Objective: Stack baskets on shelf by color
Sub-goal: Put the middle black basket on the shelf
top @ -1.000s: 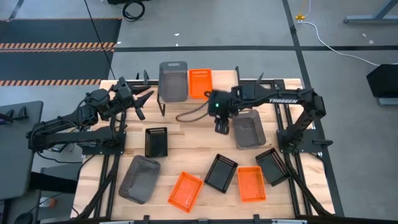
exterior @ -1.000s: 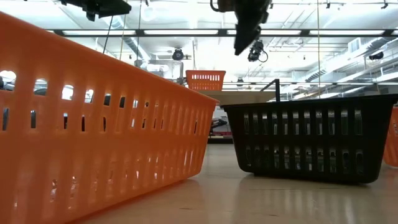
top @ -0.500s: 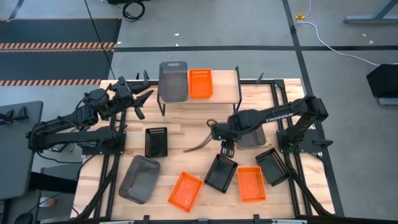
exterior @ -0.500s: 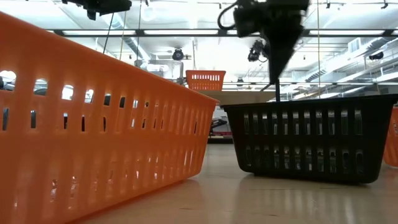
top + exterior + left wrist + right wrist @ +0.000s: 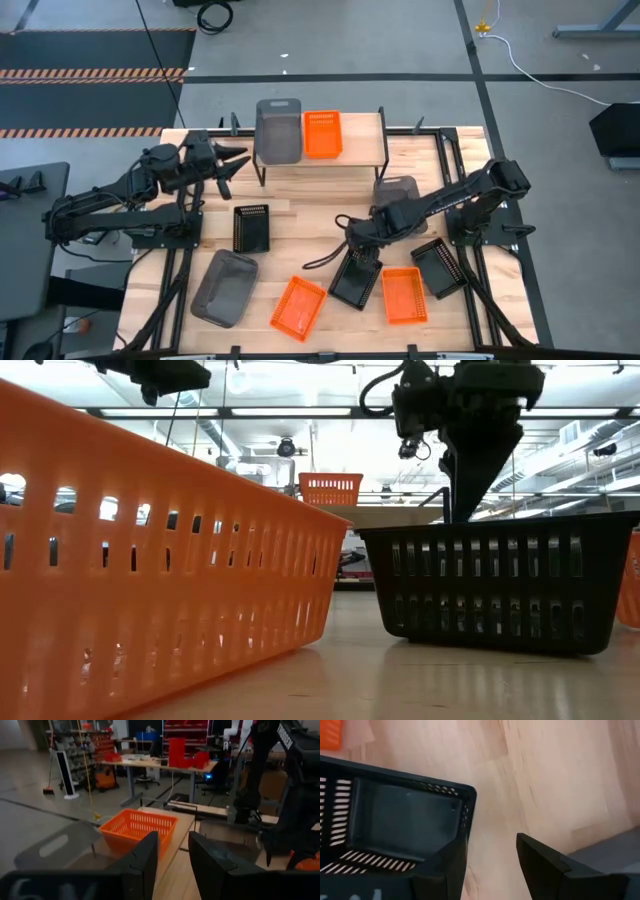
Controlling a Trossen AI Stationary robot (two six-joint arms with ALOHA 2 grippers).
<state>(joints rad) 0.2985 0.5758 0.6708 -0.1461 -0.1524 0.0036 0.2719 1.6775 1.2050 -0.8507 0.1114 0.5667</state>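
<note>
My right gripper [image 5: 357,252] is open and points down at the far end of a black basket [image 5: 357,279] in the table's near middle. In the right wrist view one finger [image 5: 440,877] is inside the basket's far wall [image 5: 464,827] and the other finger [image 5: 545,865] is outside it. In the low view the gripper [image 5: 468,510] dips behind that basket's rim [image 5: 500,520]. My left gripper [image 5: 228,162] is open and hovers left of the shelf [image 5: 360,135]. The shelf carries a grey basket [image 5: 278,130] and an orange basket [image 5: 321,133]. My right gripper straddles the black basket's far wall [image 5: 464,827] from above, one finger inside and one outside, with the gap still wide. Whether either finger touches the wall, I cannot tell. The basket sits flat on the table.
The other baskets lie on the table. There is a black basket [image 5: 251,227] at left centre and a grey basket [image 5: 224,288] near left. Two orange baskets [image 5: 298,305] [image 5: 404,295] lie near the front, with a black basket [image 5: 438,267] at right. Another grey basket [image 5: 396,188] lies partly under my right arm.
My right gripper has travelled from beside the shelf toward the table's near edge. It has come down onto the far end of the black basket, and its arm now stretches low across the table. No basket has moved.
</note>
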